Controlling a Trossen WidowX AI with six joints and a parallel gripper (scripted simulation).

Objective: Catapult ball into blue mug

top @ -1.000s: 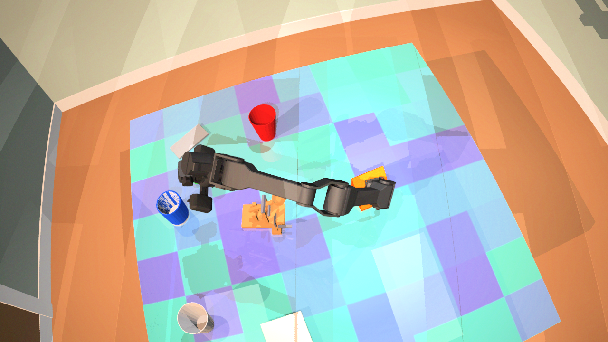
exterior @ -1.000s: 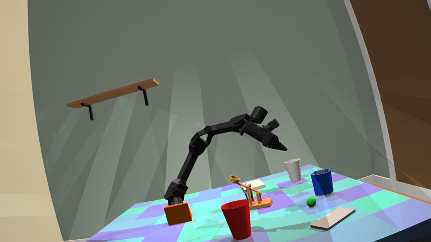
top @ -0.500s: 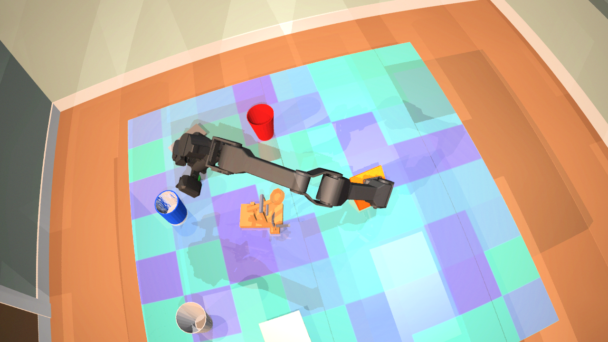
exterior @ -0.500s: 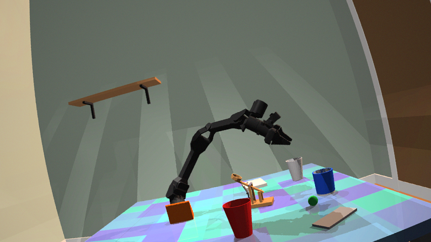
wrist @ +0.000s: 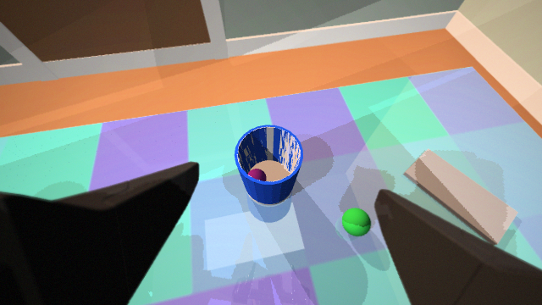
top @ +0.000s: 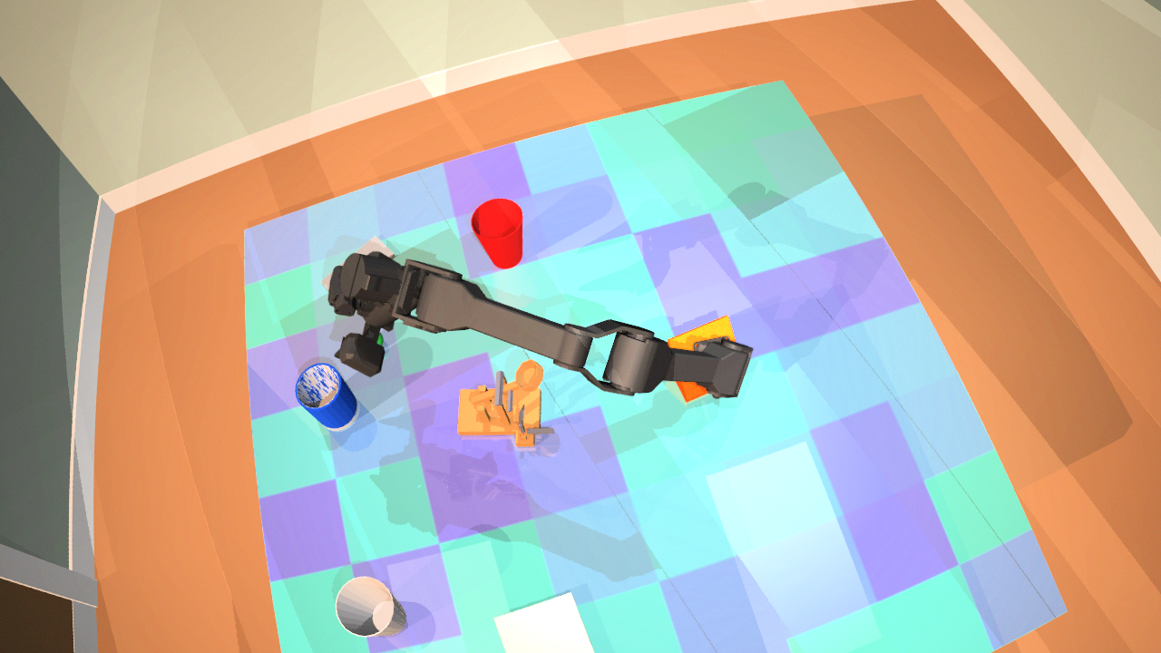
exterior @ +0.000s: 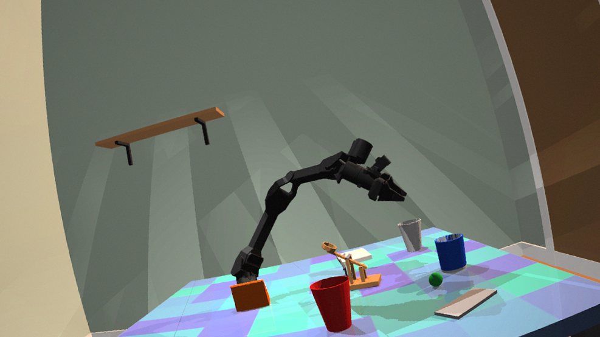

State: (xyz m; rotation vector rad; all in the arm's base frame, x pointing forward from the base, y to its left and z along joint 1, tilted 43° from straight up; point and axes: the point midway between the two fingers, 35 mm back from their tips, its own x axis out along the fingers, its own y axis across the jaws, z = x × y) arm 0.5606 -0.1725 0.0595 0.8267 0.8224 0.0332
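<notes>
A magenta ball (wrist: 257, 174) lies inside the upright blue mug (top: 332, 410) (exterior: 451, 253) (wrist: 271, 192), on its floor. The orange wooden catapult (top: 474, 418) (exterior: 367, 282) stands mid-table. Its throwing arm is raised and its cup (top: 529, 374) (exterior: 328, 246) looks empty. A green ball (top: 379, 341) (exterior: 435, 279) (wrist: 356, 222) lies on the table near the mug. My gripper (exterior: 404, 196) (wrist: 287, 184) is open and empty, high above the table, angled down toward the mug side. The arm hides the fingers in the top view.
A red cup (top: 504, 243) (exterior: 334, 307) and a grey cup (top: 365, 605) (exterior: 412, 237) stand upright. A pale flat slab (exterior: 466, 303) (wrist: 466, 195) lies beyond the green ball. A white flat block (top: 545, 627) and an orange block (exterior: 250, 296) beside the arm's base also show.
</notes>
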